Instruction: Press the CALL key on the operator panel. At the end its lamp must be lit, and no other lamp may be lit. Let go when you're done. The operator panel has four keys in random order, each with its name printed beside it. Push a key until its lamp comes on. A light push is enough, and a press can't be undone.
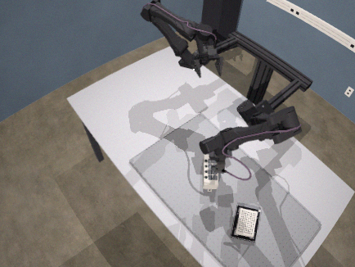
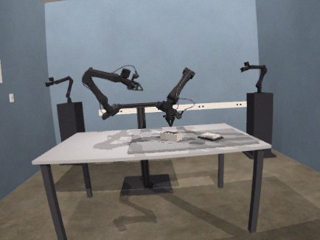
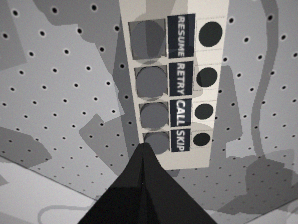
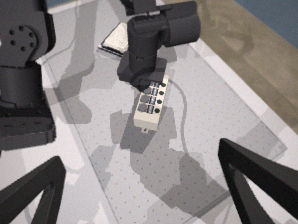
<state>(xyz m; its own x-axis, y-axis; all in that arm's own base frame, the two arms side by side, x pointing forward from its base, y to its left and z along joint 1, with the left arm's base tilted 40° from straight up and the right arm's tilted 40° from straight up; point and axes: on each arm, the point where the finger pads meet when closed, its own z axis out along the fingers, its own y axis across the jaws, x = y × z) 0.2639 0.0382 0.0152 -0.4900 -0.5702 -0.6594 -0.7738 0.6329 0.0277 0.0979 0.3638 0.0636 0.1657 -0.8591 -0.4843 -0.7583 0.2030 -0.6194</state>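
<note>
The operator panel is a cream box on the perforated mat. In the left wrist view its labels read RESUME, RETRY, CALL, SKIP from top to bottom. The CALL key is a round grey disc; the CALL lamp is dark. The other three lamps look dark too. My left gripper is shut and empty. Its tip appears over the edge of the SKIP key, just below CALL; contact cannot be told. My right gripper is open and empty, away from the panel.
The grey perforated mat lies under the panel. A black-rimmed box with a white dotted top lies on the mat beyond the panel's end. A cable's shadow curves past the lamp side.
</note>
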